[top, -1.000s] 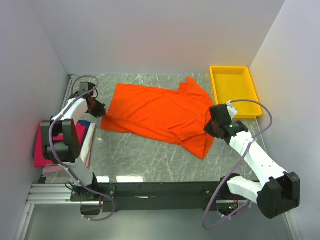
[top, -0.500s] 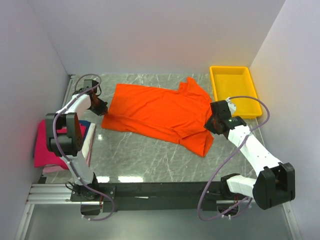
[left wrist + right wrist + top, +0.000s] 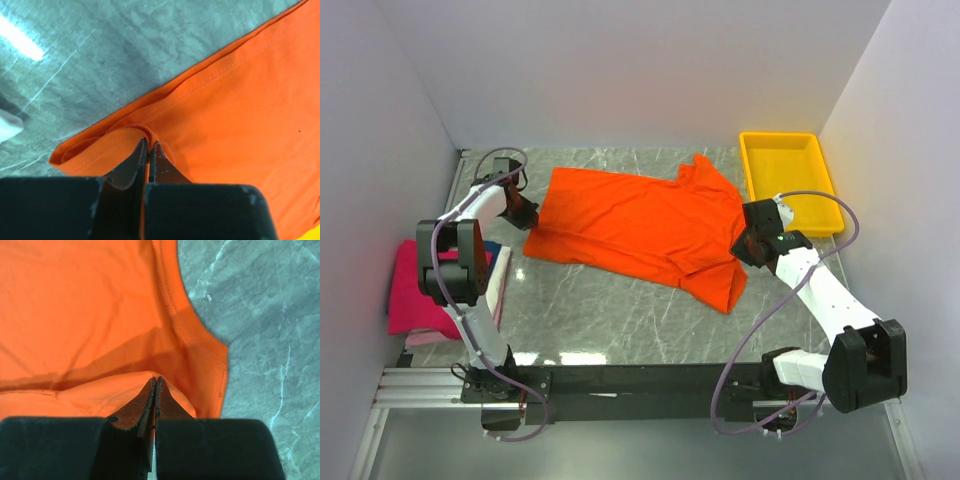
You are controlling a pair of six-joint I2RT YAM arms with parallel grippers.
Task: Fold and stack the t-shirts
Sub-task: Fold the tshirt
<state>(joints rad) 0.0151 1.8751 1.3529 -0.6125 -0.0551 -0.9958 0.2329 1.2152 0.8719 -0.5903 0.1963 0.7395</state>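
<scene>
A bright orange t-shirt (image 3: 640,225) lies spread across the middle of the marble table, partly folded along its near edge. My left gripper (image 3: 527,222) is shut on the shirt's left hem corner; in the left wrist view the gripper (image 3: 149,144) pinches a raised fold of orange t-shirt (image 3: 240,100). My right gripper (image 3: 740,247) is shut on the cloth at the shirt's right side, by the sleeve; in the right wrist view the gripper (image 3: 155,381) nips a ridge of orange t-shirt (image 3: 90,305). A stack of folded t-shirts, magenta-pink (image 3: 405,300) on top, lies at the left edge, partly hidden by the left arm.
A yellow plastic tray (image 3: 787,180) stands at the back right, just beyond the right arm's wrist. White walls close in the table at the back and both sides. A black rail (image 3: 640,380) with the arm bases runs along the near edge.
The right arm has carried its pinched cloth slightly toward the back of the table. The left gripper moved a little to the right, the right wrist lifted away from the near edge. Both grips stayed shut.
</scene>
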